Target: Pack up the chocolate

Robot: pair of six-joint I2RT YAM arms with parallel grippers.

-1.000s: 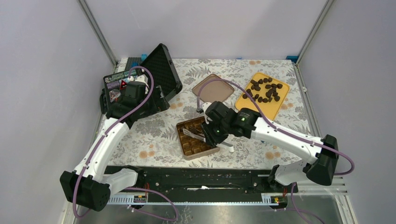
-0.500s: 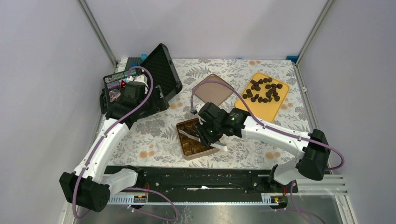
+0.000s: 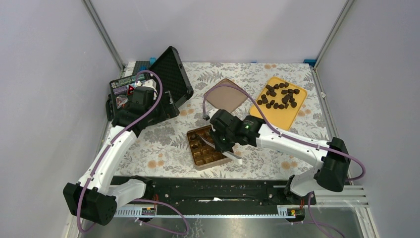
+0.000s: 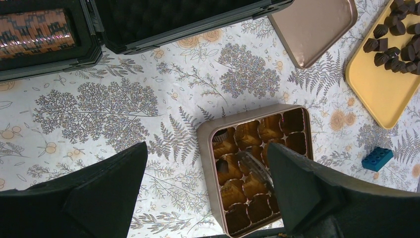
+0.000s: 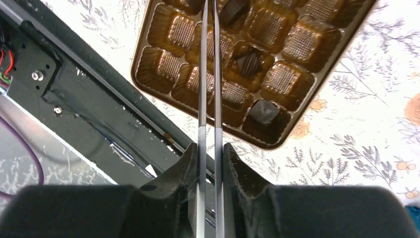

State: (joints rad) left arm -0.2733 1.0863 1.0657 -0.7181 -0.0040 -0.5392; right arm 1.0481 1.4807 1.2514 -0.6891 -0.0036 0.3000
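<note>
1. Over the tin [image 3: 200,156], your right gripper [image 5: 209,148] is clamped tight on tweezers [image 5: 203,74].
2. At ten o'clock, your left gripper [image 4: 205,153] gapes wide, empty.
3. Chocolate [image 3: 280,96] fills the tray [image 3: 285,116] at one o'clock; a few pieces sit in the tin.

Soft, even light from above fills the top view. The bench [image 3: 168,136] is bright, the pale walls take a faint lilac cast, and only weak, soft-edged shadows lie under the arms. That view is sharp throughout. In the left wrist view the cloth is crisp, while the 2 left fingers [image 4: 99,198] sit dark and out of focus at the lower edge, and the tin [image 4: 207,168] shows small gold glints. The right wrist view is brighter, its cloth nearly washed out. The right fingers [image 5: 242,173] are blurred black, and the tweezers [image 5: 201,134] clamped between them carry pale glare.
</note>
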